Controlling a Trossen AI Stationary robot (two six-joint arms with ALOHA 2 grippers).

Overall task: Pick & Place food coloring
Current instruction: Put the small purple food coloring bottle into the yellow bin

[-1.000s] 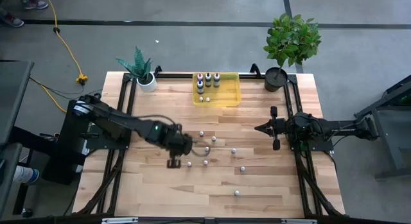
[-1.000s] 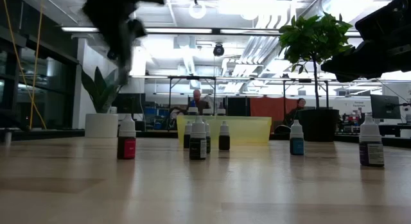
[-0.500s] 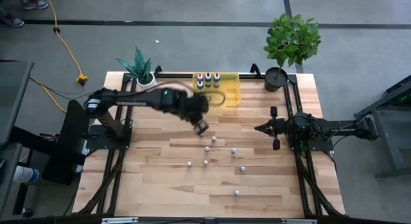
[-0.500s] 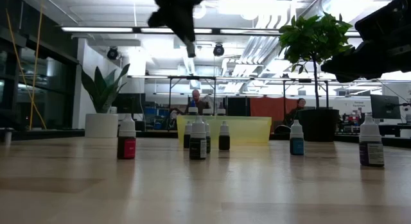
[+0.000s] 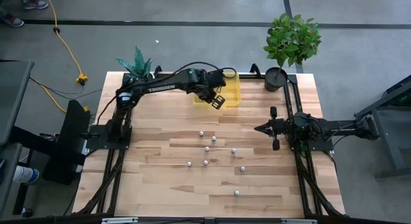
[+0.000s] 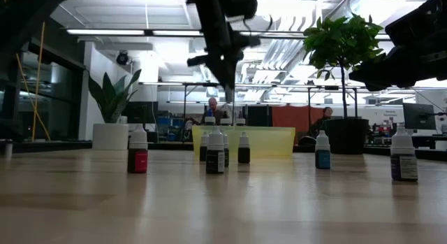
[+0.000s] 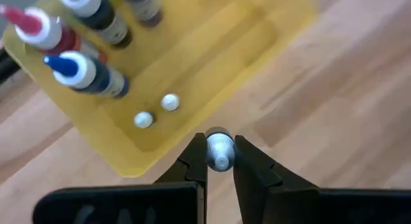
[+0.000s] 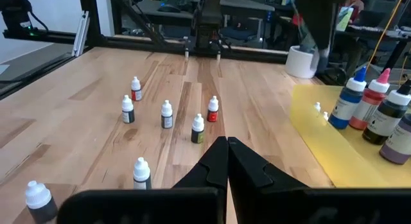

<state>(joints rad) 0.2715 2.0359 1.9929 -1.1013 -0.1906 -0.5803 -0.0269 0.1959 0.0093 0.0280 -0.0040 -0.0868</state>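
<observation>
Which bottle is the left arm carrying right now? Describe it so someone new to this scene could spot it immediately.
Find the yellow tray at the table's far edge, between the two potted plants. The left gripper hangs over its near edge, fingers shut on one small white-capped bottle. It is the only bottle off the table: the others stand on the wood or inside the tray.

Small bottles [image 5: 205, 162] you have loose on the table [image 5: 160, 185]: eight
Small bottles lying in the yellow tray [image 7: 212, 63]: two
Small bottles in the left gripper [image 7: 220, 146]: one
Big bottles [image 7: 90, 73] standing in the tray: four
Yellow trays: one
Plants [image 5: 293, 36] in pots: two
Robot arms [image 5: 160, 86]: two
</observation>
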